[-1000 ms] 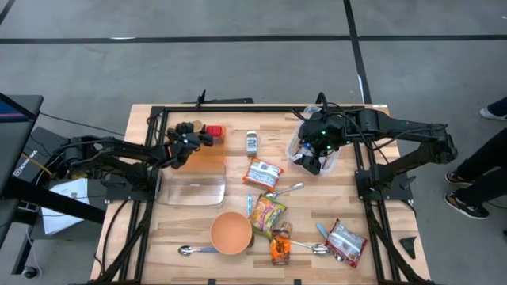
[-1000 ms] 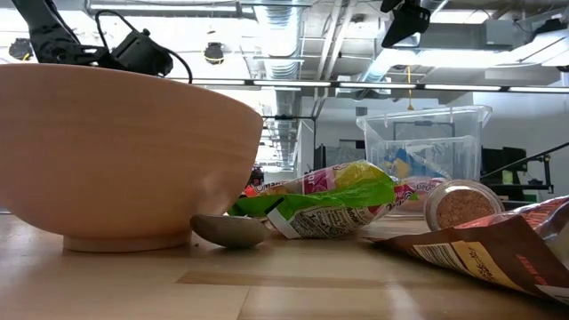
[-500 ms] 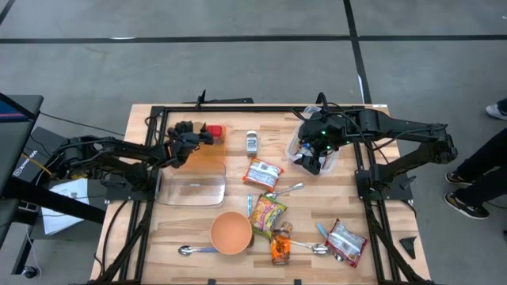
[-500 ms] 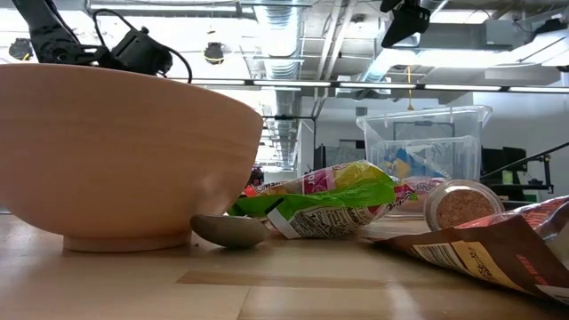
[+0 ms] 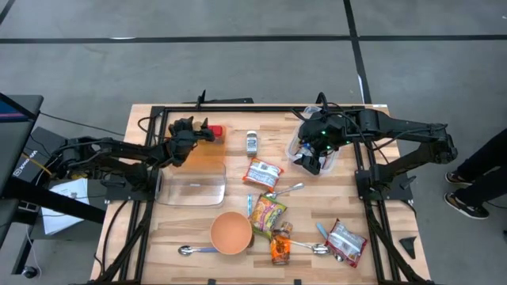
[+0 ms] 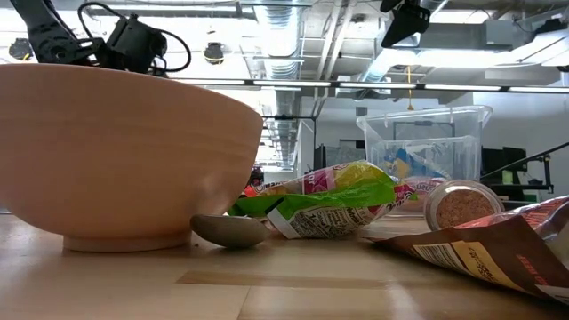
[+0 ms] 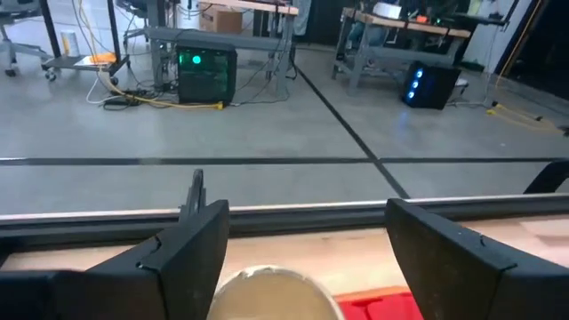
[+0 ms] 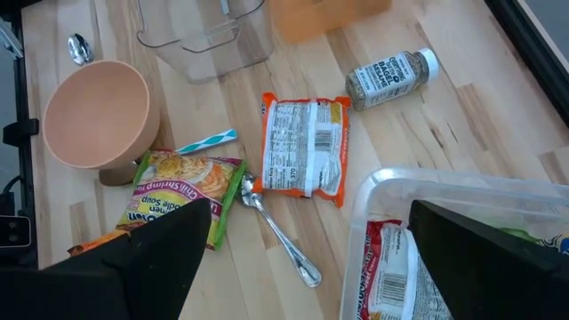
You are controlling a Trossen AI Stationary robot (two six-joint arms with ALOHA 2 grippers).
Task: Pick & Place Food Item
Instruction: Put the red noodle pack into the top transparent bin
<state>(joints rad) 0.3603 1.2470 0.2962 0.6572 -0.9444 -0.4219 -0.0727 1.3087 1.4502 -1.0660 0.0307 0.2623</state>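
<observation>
My left gripper hovers open at the table's far left, beside a red item. In the left wrist view, a pale round top and the red item show low between my left gripper's fingers. My right gripper hangs open over a clear tub at the far right. That tub holds a food packet. An orange noodle packet, a spice bottle and a shrimp soup packet lie flat mid-table.
A clear bin with an orange piece at its far side sits at the left. A tan bowl, spoons, an orange packet and a brown bag lie toward the near edge. A black frame borders the table.
My left gripper has risen a little and tipped its fingers upward above the red item. Its wrist has climbed in the low view. The right arm and the things on the table have stayed put.
</observation>
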